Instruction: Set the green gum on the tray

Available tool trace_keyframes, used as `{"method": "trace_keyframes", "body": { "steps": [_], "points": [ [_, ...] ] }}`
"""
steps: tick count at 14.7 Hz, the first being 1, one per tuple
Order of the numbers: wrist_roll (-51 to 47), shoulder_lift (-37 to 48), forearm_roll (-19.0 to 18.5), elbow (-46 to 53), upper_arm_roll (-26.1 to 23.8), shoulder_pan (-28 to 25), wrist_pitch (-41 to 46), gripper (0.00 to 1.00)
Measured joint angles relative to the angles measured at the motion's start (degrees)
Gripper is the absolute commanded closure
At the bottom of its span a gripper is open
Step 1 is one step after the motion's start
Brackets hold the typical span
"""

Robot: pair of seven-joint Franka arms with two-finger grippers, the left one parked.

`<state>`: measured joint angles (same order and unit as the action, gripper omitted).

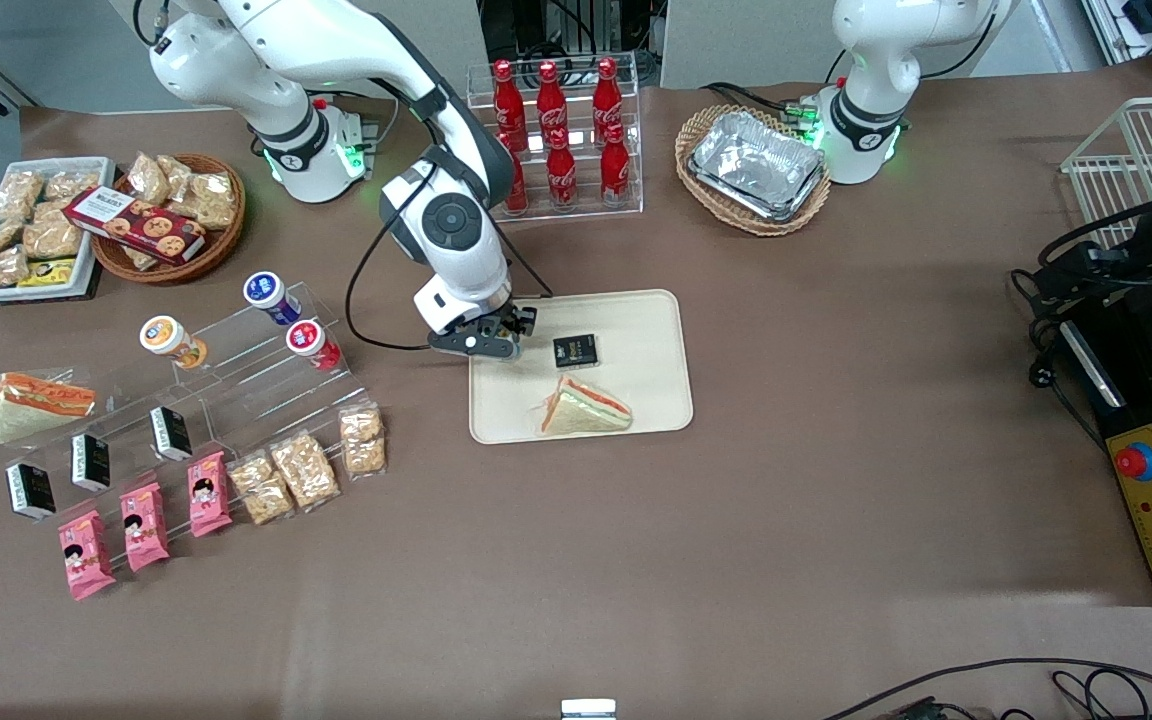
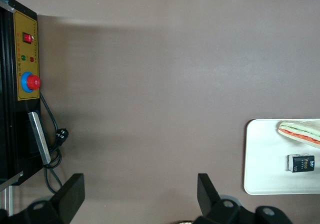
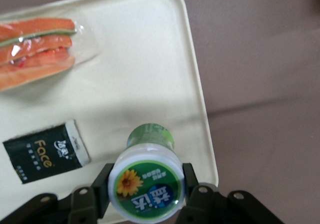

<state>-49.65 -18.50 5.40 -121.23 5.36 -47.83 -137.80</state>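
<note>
- Your gripper (image 3: 145, 191) is clamped on the green gum (image 3: 146, 180), fingers on either side of its white lid; the can hangs over the tray (image 1: 651, 325) near the rim at the working arm's end.
- In the front view the gripper (image 1: 492, 337) sits at that same edge of the tray, so the can is barely inside the rim.
- Judgement: the carry is nearly done; what remains is lowering and letting go.
- Bring it a little farther in over bare tray before lowering, so the base lands flat and not on the raised lip.
- Set it down upright, then open; a tall can dropped from height would likely tip and roll.
- Open room: bare tray lies right under the can. The black packet (image 3: 45, 151) is just beside it, the sandwich (image 3: 37, 49) farther in. Keep clear of both.
</note>
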Motion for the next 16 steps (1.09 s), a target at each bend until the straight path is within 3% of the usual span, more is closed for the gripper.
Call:
{"method": "trace_keyframes", "body": {
  "steps": [2,4,5,6,16],
  "points": [
    [-0.5,-0.6,0.0,0.0,0.0,-0.8,0.0,0.56],
    [-0.8,-1.1,0.0,-0.1,0.0,-1.6,0.0,0.26],
    [-1.0,-1.3,0.0,-0.1,0.0,-1.8,-0.1,0.22],
    [-1.0,-1.4,0.0,-0.1,0.0,-1.8,-0.1,0.00],
    [5.5,-1.0,-2.1,2.3,2.9,0.0,0.2,0.00]
  ]
}}
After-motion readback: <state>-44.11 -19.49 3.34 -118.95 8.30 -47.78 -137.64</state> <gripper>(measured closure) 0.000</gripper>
